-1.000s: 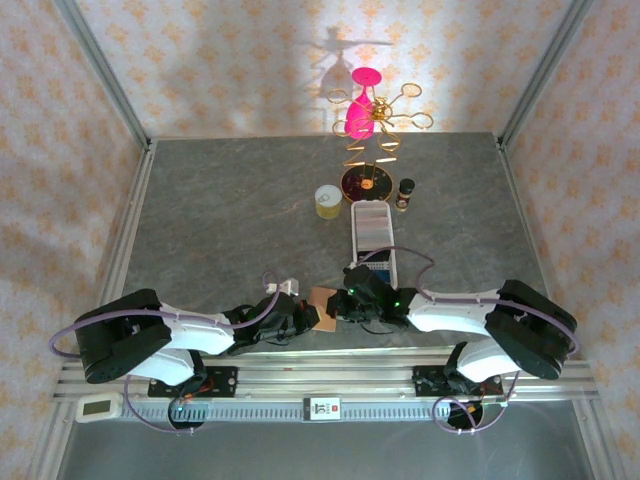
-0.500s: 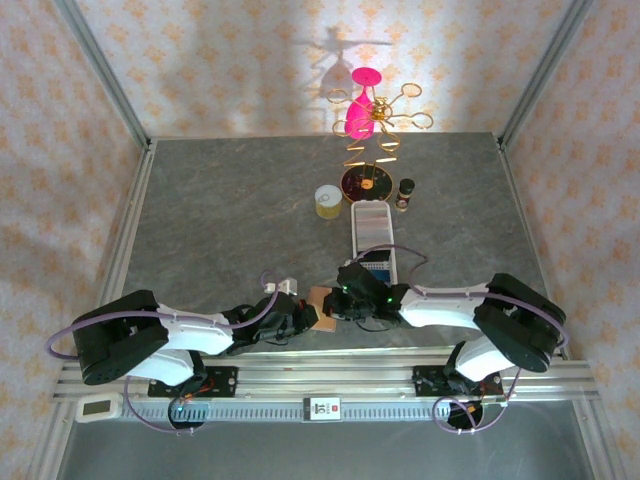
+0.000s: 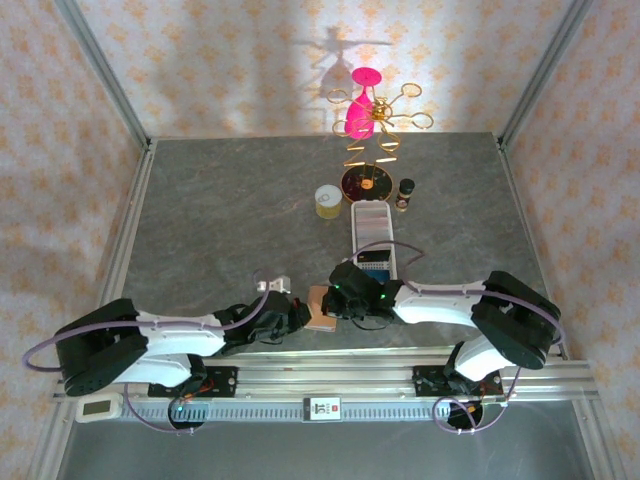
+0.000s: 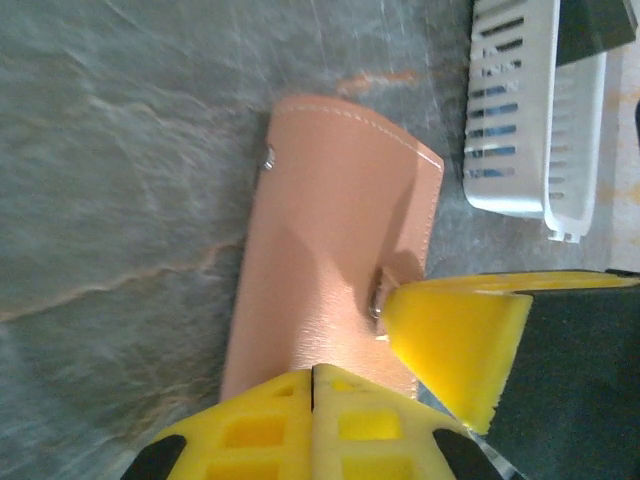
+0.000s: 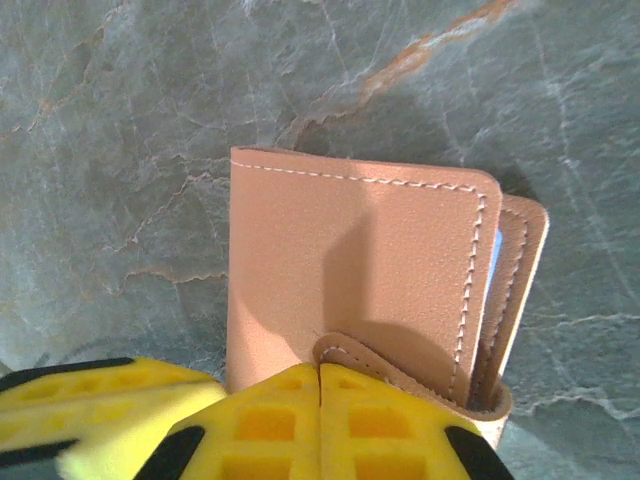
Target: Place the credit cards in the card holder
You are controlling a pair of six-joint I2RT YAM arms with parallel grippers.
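The tan card holder (image 3: 319, 309) lies folded shut on the table between my two grippers. In the right wrist view a thin blue edge of a credit card (image 5: 497, 250) shows between the leaves of the card holder (image 5: 350, 260). My right gripper (image 5: 320, 375) is shut, and its tips rest on the curled closing tab (image 5: 385, 352). My left gripper (image 4: 313, 375) is shut too, its tips over the near end of the card holder (image 4: 335, 230). A right fingertip (image 4: 455, 335) touches the metal snap. From above, the left gripper (image 3: 300, 318) and right gripper (image 3: 338, 298) flank the holder.
A long white perforated tray (image 3: 357, 235) stands just behind the card holder, with a dark item at its near end. Farther back are a yellow cup (image 3: 327, 201), a dark round dish (image 3: 366, 183), a small bottle (image 3: 405, 192) and a gold stand with pink pieces (image 3: 372, 115).
The right gripper has barely moved over the card holder. The left arm has shifted a little and its gripper has stayed beside the holder on the left. Both grippers stayed shut.
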